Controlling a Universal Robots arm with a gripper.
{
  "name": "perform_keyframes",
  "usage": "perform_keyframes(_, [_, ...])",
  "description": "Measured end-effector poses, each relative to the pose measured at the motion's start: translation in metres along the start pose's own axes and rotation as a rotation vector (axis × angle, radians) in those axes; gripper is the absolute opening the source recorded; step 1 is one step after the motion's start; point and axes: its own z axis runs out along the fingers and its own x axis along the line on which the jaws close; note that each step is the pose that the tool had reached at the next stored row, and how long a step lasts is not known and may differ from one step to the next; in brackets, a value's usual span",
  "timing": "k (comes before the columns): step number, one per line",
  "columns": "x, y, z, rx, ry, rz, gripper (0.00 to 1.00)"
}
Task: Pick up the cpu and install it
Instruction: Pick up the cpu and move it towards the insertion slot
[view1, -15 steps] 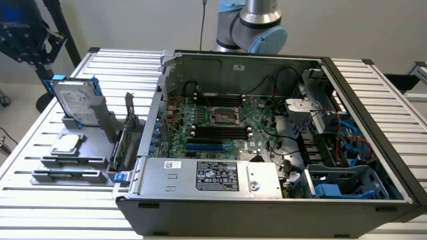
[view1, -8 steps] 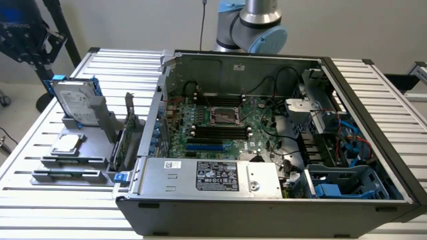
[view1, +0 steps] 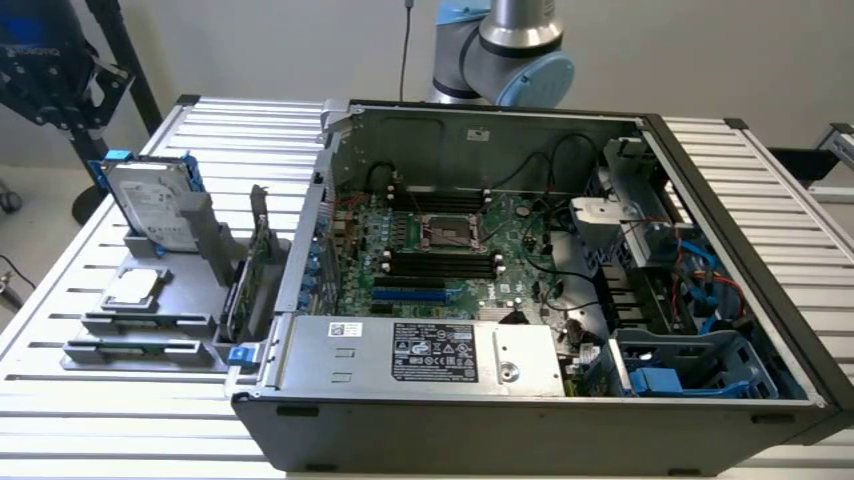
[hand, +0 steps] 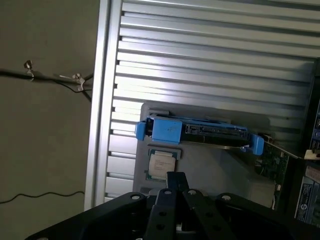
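Exterior view: I see an open computer case lying on a slatted metal table. My robot arm rises behind the case's far wall. Inside, a motherboard carries a square socket near its middle, with memory slots on either side and black cables close by. A grey power supply fills the near edge. On the exterior view's left, outside the case, a grey holder sits on the table. The cpu lies flat on it. A hard drive in a blue frame stands upright just behind the cpu, and a card stands between the holder and the case.

Wrist view: the black tool has its fingers pressed together, holding nothing. Its tip shows just in front of one edge of the cpu. The hard drive stands just beyond the cpu, and the card is off to one side. Beyond the table edge, a thin cable lies on the floor.
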Motion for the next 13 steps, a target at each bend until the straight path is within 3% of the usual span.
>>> perform_keyframes(7, [0.0,0.0,0.0,0.0003,-0.0014,-0.003,0.12])
perform_keyframes(9, [0.0001,0.0,0.0,0.0003,-0.0014,-0.004,0.18])
perform_keyframes(10, [0.0003,-0.0001,0.0,0.0003,-0.0014,-0.004,0.3])
perform_keyframes(13, [0.0009,-0.0005,0.0,0.0003,-0.0015,-0.004,0.36])
